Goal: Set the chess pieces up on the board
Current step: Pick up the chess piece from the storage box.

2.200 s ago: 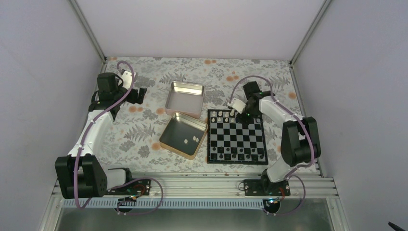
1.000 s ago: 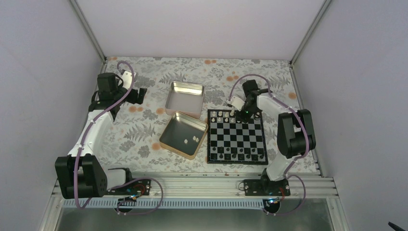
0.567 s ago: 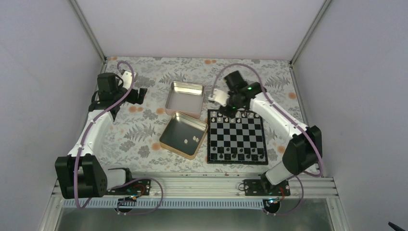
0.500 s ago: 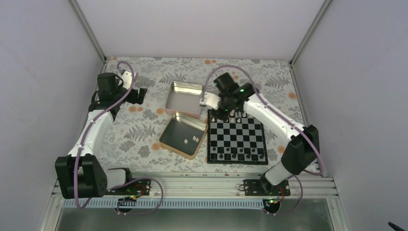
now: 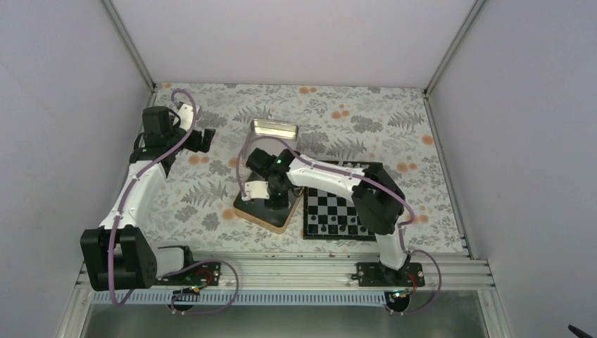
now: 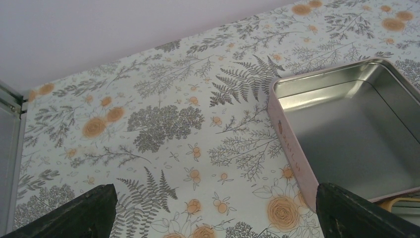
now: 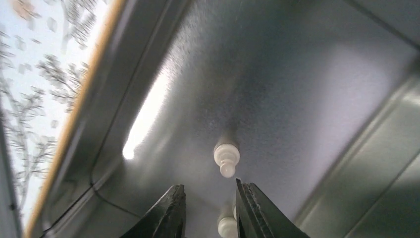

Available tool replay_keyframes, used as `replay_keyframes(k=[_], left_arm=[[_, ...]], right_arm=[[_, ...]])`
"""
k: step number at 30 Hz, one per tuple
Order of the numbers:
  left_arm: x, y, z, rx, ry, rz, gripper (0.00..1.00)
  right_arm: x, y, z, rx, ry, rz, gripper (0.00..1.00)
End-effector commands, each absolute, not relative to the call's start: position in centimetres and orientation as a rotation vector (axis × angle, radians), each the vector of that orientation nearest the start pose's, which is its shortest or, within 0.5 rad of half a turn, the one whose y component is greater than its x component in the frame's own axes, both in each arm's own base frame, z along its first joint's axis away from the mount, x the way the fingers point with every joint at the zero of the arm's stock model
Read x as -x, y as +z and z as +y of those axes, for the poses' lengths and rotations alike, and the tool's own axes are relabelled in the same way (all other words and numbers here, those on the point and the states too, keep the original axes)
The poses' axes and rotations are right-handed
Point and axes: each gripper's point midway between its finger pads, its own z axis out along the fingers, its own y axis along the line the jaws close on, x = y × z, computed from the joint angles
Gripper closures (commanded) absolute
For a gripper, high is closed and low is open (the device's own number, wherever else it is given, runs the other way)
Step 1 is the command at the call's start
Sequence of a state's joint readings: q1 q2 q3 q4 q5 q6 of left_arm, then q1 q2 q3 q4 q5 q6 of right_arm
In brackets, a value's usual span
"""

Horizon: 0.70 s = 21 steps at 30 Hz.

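Pieces [image 7: 226,158] lie loose in tin [image 7: 129,89], yet to be placed; board [image 5: 338,238] only partly set; right claw [image 7: 209,187] hangs slightly parted, empty, above them.

Faint print on the side of the pink tin [image 6: 292,153] is unreadable.
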<state>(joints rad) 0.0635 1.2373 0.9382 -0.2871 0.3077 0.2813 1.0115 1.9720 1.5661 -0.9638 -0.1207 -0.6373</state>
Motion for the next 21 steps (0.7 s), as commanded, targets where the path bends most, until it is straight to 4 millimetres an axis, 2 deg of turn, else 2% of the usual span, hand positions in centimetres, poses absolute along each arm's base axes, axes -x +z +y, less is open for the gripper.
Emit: replay_keyframes(k=[1, 6, 21], left_arm=[[-38.5, 22.0, -2.7, -0.421, -0.122, 2.079, 0.00], [-38.5, 22.0, -2.8, -0.428, -0.127, 2.076, 0.00], [-38.4, 21.9, -3.0, -0.435, -0.134, 2.075, 0.00]], right_arm=[[-21.2, 5.4, 36.9, 2.218, 0.115, 1.965, 0.71], [-21.7, 4.9, 37.4, 2.201, 0.108, 1.953, 0.70], [-20.9, 3.0, 37.7, 2.249, 0.156, 1.991, 0.71]])
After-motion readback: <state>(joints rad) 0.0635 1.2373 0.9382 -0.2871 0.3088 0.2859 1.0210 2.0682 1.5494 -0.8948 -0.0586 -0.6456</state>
